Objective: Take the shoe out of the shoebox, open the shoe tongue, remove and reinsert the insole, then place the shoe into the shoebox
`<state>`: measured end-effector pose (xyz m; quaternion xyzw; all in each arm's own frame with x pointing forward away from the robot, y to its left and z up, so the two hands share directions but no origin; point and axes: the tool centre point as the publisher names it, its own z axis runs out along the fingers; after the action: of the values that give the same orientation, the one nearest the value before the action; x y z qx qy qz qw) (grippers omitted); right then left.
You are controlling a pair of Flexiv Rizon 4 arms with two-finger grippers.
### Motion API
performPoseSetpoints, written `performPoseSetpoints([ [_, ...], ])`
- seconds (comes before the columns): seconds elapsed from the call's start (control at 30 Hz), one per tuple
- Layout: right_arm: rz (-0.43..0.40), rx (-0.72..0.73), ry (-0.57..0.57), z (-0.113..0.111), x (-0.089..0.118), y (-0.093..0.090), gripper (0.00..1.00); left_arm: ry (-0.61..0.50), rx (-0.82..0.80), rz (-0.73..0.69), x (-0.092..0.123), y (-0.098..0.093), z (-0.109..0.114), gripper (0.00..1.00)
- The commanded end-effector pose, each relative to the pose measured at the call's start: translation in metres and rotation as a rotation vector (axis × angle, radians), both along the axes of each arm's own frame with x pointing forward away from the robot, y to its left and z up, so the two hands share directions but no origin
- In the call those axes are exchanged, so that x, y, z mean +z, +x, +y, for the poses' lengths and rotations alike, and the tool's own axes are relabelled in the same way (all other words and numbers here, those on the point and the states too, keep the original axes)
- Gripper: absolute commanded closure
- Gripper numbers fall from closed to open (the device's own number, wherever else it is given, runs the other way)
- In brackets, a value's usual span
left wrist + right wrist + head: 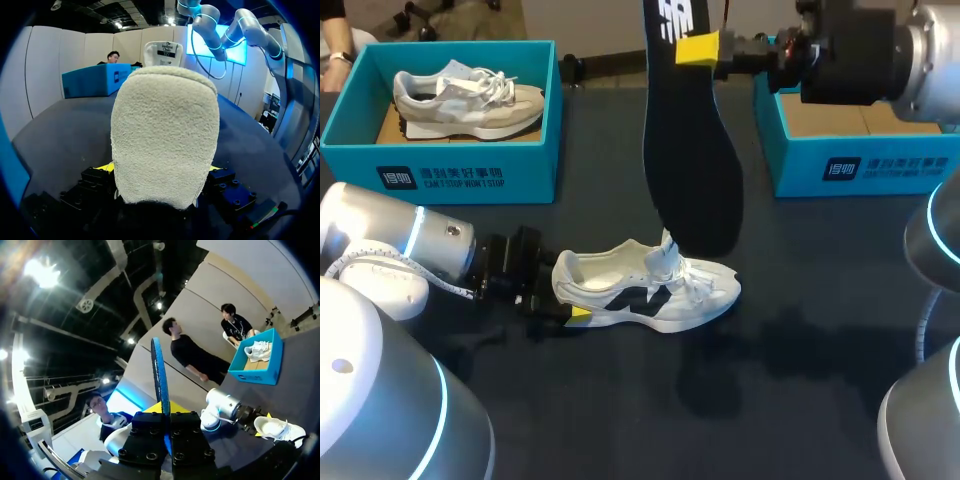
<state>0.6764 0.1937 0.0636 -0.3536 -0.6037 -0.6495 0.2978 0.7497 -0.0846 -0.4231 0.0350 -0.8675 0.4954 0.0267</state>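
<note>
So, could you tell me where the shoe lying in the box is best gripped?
Probably its heel collar, from above: the shoe sits upright with its opening facing up, and the box walls block the sides.

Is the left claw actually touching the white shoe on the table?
Touching. In the left wrist view the shoe sits heel-first in the left gripper, a yellow tip against each side.
</note>
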Motion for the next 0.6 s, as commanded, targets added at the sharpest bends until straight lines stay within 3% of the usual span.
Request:
performPoseSetpoints([
  [0.03,0.001,-0.006,-0.003,-0.0010,-0.0006,-0.0050,1.00,0.004,0.001,0.000,-0.0003,-0.0007,-0.0008,1.00],
  [0.6,-0.070,0.018,-0.015,-0.0033,0.0003,-0.0145,1.00,0.004,0.001,0.000,-0.0003,-0.0007,-0.0008,1.00],
])
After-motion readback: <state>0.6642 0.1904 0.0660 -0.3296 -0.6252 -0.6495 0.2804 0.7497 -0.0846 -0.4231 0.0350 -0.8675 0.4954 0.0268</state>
